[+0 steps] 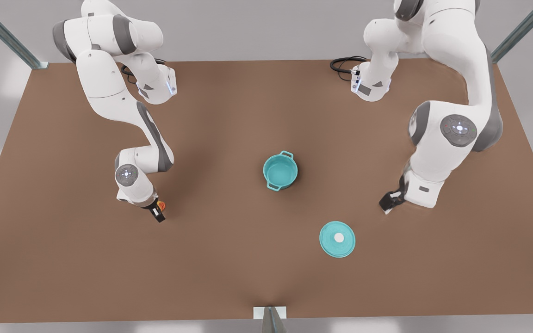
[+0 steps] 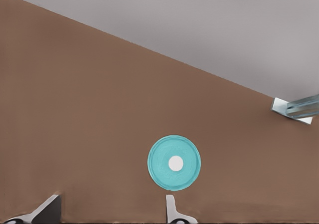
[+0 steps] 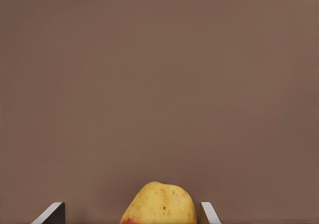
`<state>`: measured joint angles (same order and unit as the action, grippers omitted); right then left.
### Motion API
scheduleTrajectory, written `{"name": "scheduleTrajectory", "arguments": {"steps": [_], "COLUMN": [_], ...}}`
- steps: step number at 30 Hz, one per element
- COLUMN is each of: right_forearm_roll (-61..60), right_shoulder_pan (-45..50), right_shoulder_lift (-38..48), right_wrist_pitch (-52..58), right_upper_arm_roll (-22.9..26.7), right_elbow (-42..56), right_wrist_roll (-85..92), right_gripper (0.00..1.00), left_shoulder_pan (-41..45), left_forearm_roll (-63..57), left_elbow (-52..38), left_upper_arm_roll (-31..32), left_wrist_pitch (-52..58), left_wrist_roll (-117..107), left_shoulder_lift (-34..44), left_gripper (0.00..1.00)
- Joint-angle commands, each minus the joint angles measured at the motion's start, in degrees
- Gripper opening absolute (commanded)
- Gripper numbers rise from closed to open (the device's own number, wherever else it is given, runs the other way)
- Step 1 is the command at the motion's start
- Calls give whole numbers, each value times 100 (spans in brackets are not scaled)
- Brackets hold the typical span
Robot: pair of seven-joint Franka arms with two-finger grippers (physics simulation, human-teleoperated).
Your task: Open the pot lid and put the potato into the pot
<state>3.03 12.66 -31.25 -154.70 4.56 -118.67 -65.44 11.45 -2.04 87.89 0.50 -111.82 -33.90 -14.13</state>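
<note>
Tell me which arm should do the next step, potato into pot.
The right one. Its tool already straddles the potato, and the pot stands open. The left tool is open near the lid, far from the potato.
</note>
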Motion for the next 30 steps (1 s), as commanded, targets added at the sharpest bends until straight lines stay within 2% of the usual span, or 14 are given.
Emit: {"name": "scheduleTrajectory", "arguments": {"steps": [1, 6, 10, 12, 16, 17, 19, 26, 30], "right_forearm_roll": [5, 128, 207, 216, 207, 216, 216, 216, 216], "right_shoulder_pan": [0, 0, 9, 26, 97, 97, 97, 70, 70], "right_shoulder_lift": [5, -4, -48, -48, -48, -39, -30, 75, 75], "right_wrist_pitch": [-16, -16, -16, -8, -8, 10, 19, 107, 107], "right_upper_arm_roll": [1, 36, 36, 28, 36, 36, 36, 45, 45], "right_elbow": [-7, -33, -33, -86, -130, -138, -147, -174, -209], "right_wrist_roll": [-435, -444, -444, -452, -461, -461, -461, -461, -461], "right_gripper": [100, 100, 100, 100, 100, 99, 93, 75, 73], "left_shoulder_pan": [-37, 51, -345, -354, -899, -768, -582, -582, -582], "left_forearm_roll": [415, 186, 81, 72, 177, 177, 98, 151, 160], "left_elbow": [387, 97, 158, 150, 150, 150, 88, 141, 149], "left_upper_arm_roll": [3, 135, 73, 65, 65, 135, 276, 284, 284], "left_wrist_pitch": [881, 1013, 837, 617, 3, -112, 160, 125, 134], "left_wrist_roll": [2651, 3021, 3073, 3064, 3056, 3056, 3020, 2959, 2959], "left_shoulder_lift": [341, 174, 95, 77, -283, -327, -134, -231, -248], "left_gripper": [100, 100, 100, 100, 100, 100, 100, 100, 100]}}
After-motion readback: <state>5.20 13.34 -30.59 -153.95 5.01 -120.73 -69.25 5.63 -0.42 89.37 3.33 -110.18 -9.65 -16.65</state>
